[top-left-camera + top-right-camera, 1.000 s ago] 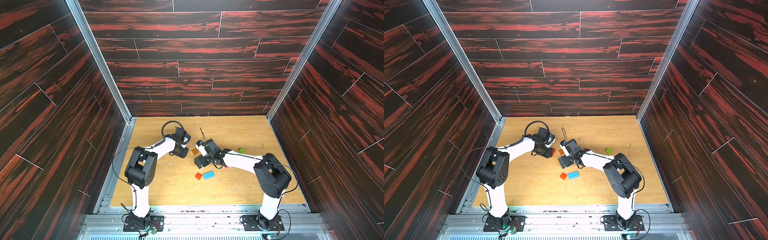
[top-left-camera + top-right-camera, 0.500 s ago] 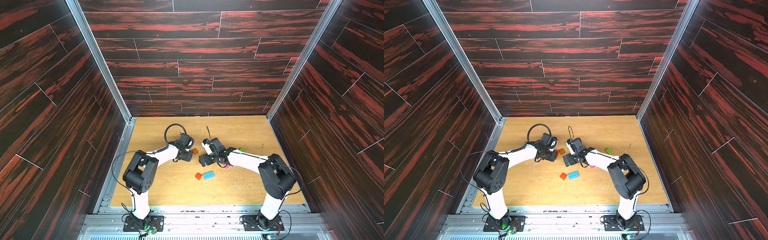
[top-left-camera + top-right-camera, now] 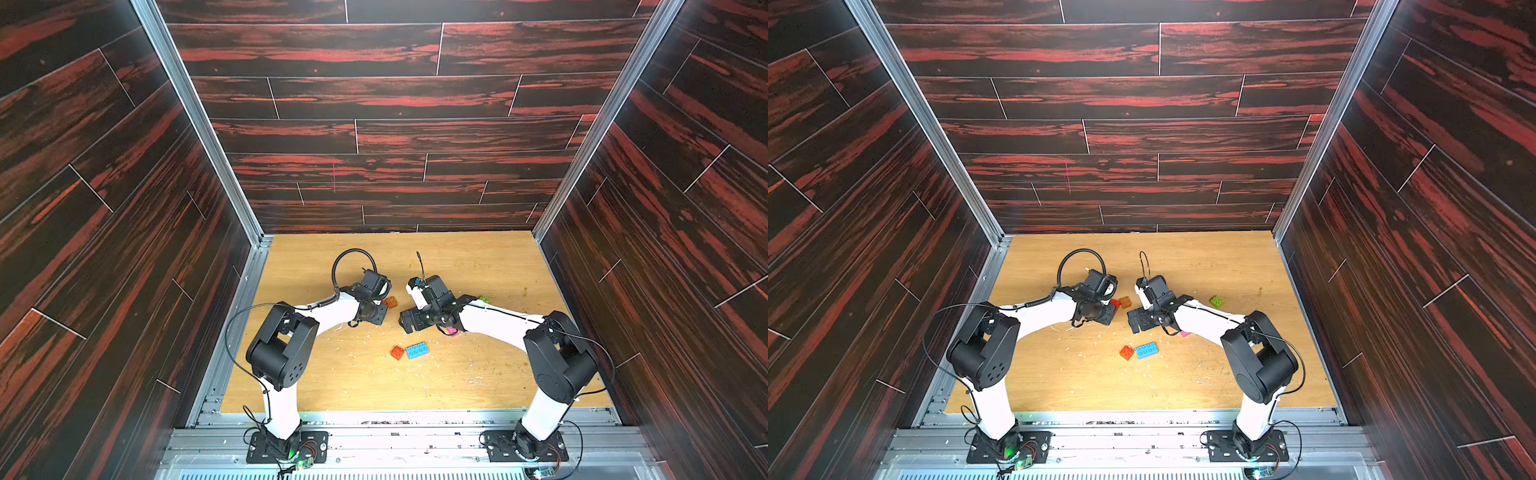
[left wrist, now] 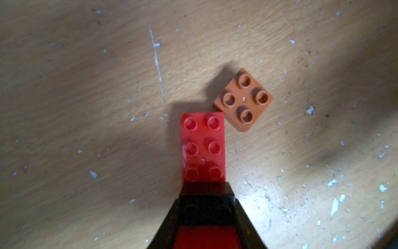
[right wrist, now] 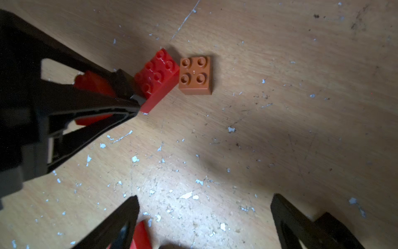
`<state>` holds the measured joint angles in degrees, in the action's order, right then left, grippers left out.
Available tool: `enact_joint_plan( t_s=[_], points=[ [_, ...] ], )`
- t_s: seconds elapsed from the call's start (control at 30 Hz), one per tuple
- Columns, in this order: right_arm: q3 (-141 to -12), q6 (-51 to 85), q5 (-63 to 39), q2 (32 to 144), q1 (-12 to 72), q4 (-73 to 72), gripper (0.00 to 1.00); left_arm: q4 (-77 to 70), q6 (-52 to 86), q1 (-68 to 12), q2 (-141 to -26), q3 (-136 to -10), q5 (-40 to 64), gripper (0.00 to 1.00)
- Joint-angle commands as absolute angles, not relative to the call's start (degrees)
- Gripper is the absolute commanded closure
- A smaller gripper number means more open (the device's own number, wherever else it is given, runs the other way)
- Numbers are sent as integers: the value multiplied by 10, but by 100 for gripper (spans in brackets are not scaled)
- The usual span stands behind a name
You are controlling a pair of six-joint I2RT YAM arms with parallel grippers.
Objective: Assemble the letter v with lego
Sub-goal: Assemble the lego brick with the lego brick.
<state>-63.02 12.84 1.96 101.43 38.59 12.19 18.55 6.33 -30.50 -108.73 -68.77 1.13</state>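
My left gripper [image 4: 206, 198] is shut on the near end of a long red lego brick [image 4: 202, 146], where a black block sits on it between the fingers. The brick's far corner meets an orange-brown square brick [image 4: 244, 99] lying studs up on the table. Both top views show this left gripper [image 3: 377, 316] [image 3: 1104, 316] beside the orange-brown brick [image 3: 390, 302] [image 3: 1125, 301]. My right gripper [image 5: 204, 197] [image 3: 409, 322] stands open over bare table, facing the left gripper [image 5: 133, 101] and the red brick [image 5: 158, 75].
A small red square brick [image 3: 397, 352] and a light blue long brick [image 3: 417, 350] lie together nearer the front. A pink brick [image 3: 451, 331] peeks out under the right arm and a green brick [image 3: 483, 298] lies behind it. Dark panelled walls [image 3: 124, 208] enclose the wooden table [image 3: 332, 374].
My left gripper has swung toward the front and right with the red brick, bringing it up against the orange-brown brick. The right arm has shifted only slightly.
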Motion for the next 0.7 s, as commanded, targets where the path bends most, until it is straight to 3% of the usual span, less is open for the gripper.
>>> enact_joint_plan(
  t_s=[0.0, 0.67],
  points=[
    [-618, 143, 7, 1005, 370, 134, 2, 302, 29, -322, -1163, -658, 99, 71],
    [-572, 161, -25, 970, 331, 143, 2, 460, -82, -355, -1235, -817, 31, 71]
  ],
)
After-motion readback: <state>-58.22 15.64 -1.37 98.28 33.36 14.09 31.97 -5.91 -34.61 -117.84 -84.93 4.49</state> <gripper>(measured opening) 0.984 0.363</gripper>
